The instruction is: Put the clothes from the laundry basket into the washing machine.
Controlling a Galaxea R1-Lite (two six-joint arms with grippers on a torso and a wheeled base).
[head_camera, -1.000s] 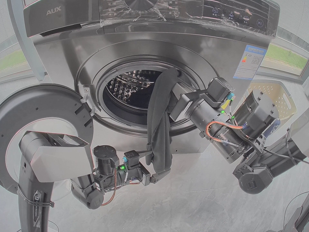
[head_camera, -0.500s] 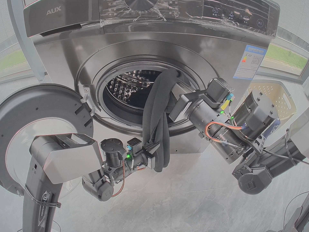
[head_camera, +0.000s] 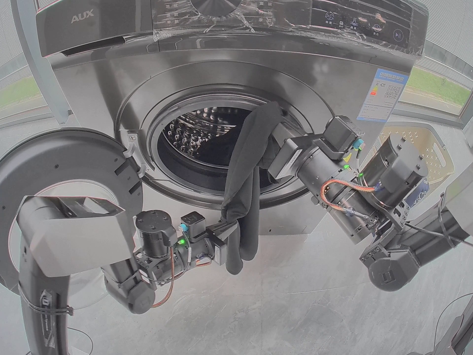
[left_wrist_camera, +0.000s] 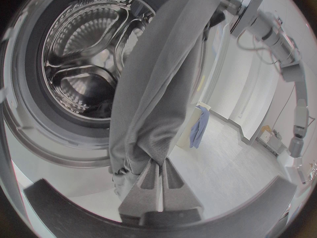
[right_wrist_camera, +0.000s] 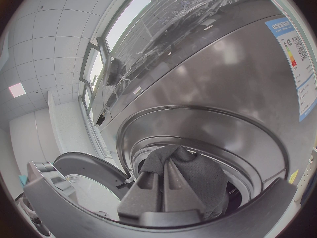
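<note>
A dark grey garment (head_camera: 246, 173) hangs in front of the washing machine's open drum (head_camera: 202, 134). Its top end is held at the upper right of the door opening by my right gripper (head_camera: 276, 126), which is shut on it; the right wrist view shows the closed fingers (right_wrist_camera: 148, 189) with the cloth (right_wrist_camera: 198, 176) bunched over them. Lower down, my left gripper (head_camera: 232, 229) is shut on the garment's lower part, just below the drum's rim. In the left wrist view the pinched cloth (left_wrist_camera: 161, 83) rises from the gripper (left_wrist_camera: 161, 169) across the drum (left_wrist_camera: 82, 57).
The round door (head_camera: 64, 173) stands swung open at the left. A beige perforated laundry basket (head_camera: 428, 149) sits to the right of the machine, and a blue cloth (left_wrist_camera: 199, 126) hangs over its edge. Bare grey floor (head_camera: 295, 301) lies in front.
My left gripper rose from beneath the garment's hem and shut on its lower part, then drew back slightly to the left. The right gripper shifted a little to the right with the top end.
</note>
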